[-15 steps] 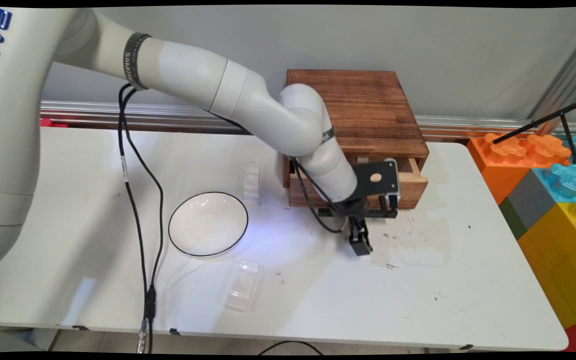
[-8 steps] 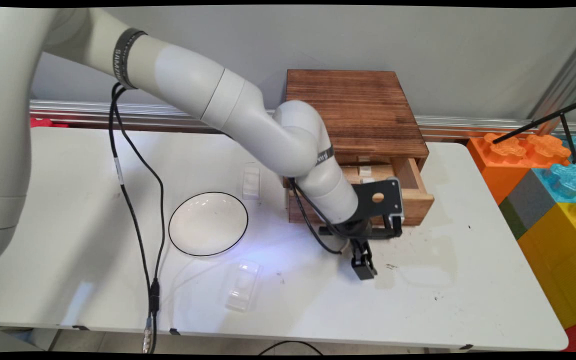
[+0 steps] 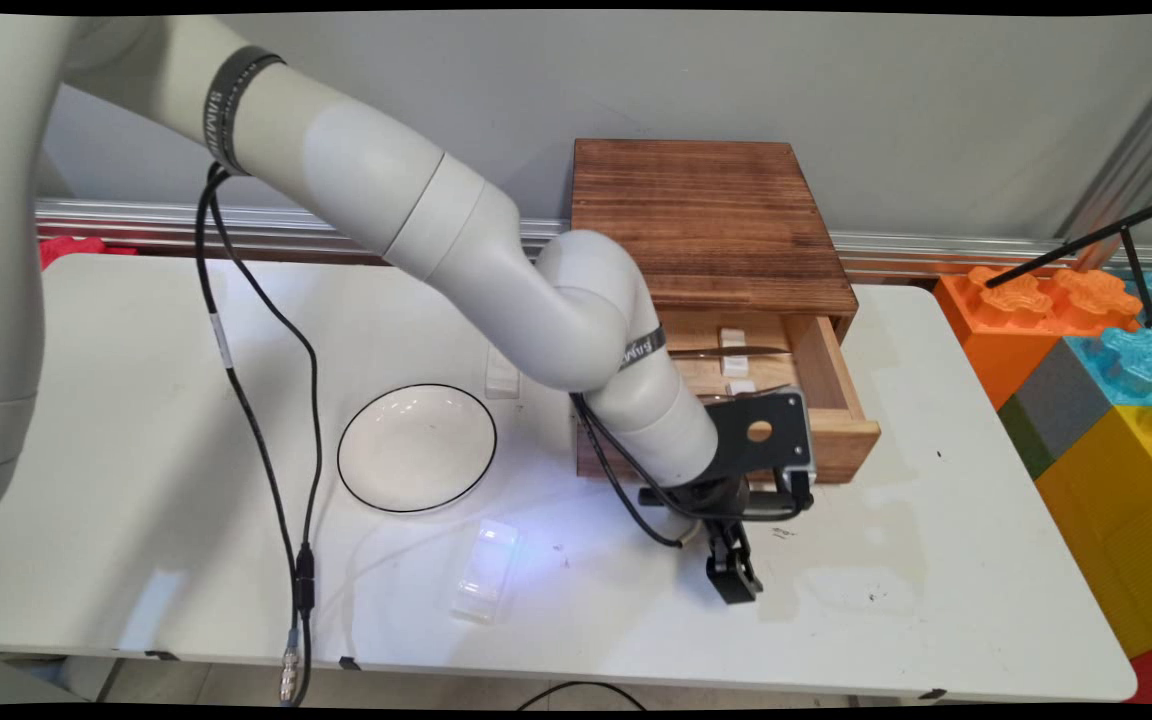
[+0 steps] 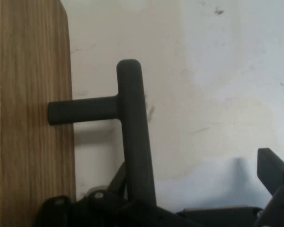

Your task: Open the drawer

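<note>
Black gripper (image 3: pixel 733 580) jaws spread beside dark cylindrical handle (image 4: pixel 130 123), wooden drawer (image 3: pixel 831 400) open

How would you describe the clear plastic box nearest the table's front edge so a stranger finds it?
Start at the white bowl with the black rim. The clear plastic box lies just nearer the front edge of the table. Its twin lies behind the bowl, beside the wooden drawer chest.
</note>
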Robot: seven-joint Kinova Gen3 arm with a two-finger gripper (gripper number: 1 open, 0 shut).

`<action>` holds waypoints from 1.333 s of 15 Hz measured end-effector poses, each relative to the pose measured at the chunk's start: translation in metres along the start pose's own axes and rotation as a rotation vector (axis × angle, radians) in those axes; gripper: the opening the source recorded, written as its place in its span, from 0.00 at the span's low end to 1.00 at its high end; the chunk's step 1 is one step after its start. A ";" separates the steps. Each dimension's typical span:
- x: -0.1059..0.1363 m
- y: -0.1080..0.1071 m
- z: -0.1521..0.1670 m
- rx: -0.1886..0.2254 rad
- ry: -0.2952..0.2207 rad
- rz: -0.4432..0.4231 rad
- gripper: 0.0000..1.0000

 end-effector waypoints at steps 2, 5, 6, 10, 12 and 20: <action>0.001 0.007 -0.001 -0.007 0.007 -0.001 1.00; 0.002 0.019 -0.003 -0.017 0.017 -0.001 1.00; 0.003 0.022 -0.004 -0.020 0.020 -0.001 1.00; 0.005 0.035 -0.007 -0.033 0.031 0.001 1.00; 0.006 0.040 -0.010 -0.037 0.037 0.000 1.00; 0.012 0.055 -0.016 -0.050 0.055 0.000 1.00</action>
